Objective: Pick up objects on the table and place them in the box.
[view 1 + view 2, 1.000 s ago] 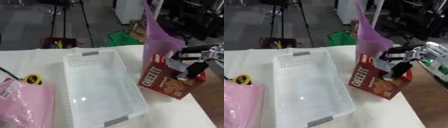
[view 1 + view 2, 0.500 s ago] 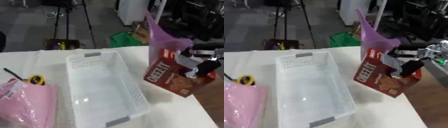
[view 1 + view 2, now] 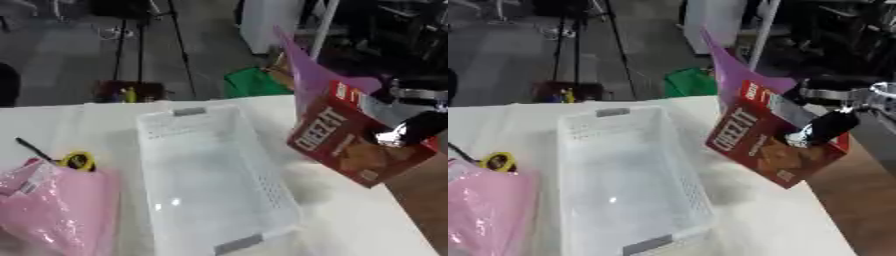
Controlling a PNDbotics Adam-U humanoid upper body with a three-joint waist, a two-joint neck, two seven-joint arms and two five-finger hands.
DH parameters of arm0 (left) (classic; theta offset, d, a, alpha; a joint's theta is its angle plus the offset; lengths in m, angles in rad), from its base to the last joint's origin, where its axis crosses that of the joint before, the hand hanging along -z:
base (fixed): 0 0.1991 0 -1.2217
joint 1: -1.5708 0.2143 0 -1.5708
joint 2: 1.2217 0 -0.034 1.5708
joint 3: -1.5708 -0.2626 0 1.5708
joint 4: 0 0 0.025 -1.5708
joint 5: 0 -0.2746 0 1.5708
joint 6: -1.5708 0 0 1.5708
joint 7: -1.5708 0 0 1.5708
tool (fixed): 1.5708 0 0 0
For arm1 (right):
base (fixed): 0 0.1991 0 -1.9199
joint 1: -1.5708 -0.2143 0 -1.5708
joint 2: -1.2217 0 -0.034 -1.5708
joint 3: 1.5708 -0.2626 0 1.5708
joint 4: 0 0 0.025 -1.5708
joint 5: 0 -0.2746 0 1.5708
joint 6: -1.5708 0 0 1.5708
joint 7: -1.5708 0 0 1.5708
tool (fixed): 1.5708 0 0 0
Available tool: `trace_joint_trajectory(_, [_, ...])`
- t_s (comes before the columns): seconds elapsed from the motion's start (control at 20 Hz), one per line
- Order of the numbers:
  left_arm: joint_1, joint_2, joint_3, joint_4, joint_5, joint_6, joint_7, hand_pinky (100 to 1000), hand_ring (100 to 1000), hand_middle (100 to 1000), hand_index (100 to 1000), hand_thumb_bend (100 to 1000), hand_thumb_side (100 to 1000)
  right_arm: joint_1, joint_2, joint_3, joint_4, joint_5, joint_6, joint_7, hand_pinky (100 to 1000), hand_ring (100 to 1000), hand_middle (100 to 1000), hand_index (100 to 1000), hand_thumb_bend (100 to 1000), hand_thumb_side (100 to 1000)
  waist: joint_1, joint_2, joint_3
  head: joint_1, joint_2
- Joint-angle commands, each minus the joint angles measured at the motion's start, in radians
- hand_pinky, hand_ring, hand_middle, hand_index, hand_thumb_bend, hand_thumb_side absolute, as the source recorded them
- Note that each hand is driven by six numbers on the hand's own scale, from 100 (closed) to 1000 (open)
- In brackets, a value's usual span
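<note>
Red cracker box (image 3: pixel 767 145) tilted, lifted beside white basket (image 3: pixel 623 175)

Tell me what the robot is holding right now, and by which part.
The right hand holds the red cracker box, tilted and off the table, gripped at its upper right end. The left hand is out of view.

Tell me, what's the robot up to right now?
Right hand shut on Cheez-It box, tilted, off the table. Left hand not in view. White basket empty beside it, nothing between them.
</note>
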Motion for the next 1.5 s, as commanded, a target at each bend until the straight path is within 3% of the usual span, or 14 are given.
trace_joint_trajectory(0.05, [-0.016, 0.016, 0.015, -0.012, -0.006, -0.001, -0.005, 817, 873, 889, 953, 100, 982, -0.020, -0.046, -0.033, -0.026, -0.015, 0.002, -0.017, 851, 753, 286, 405, 164, 512, -0.001, -0.025, 0.000, 0.013, -0.013])
trace_joint_trajectory(0.75, [-0.032, -0.004, 0.010, -0.012, -0.024, -0.011, -0.031, 815, 873, 888, 953, 100, 982, -0.168, 0.039, -0.049, 0.014, -0.092, 0.039, -0.029, 861, 738, 262, 390, 241, 534, -0.017, -0.068, 0.012, 0.030, 0.002])
trace_joint_trajectory(1.2, [-0.056, -0.032, 0.007, -0.012, -0.041, -0.026, -0.059, 814, 872, 887, 954, 100, 982, -0.335, 0.179, -0.004, 0.107, -0.072, 0.033, 0.008, 864, 731, 258, 387, 256, 545, -0.023, -0.105, 0.036, 0.004, 0.010])
trace_joint_trajectory(1.5, [-0.064, -0.045, 0.010, -0.012, -0.050, -0.031, -0.065, 813, 873, 887, 954, 100, 982, -0.420, 0.292, 0.025, 0.177, -0.056, 0.031, 0.050, 870, 724, 253, 383, 281, 520, -0.026, -0.115, 0.051, -0.005, 0.021])
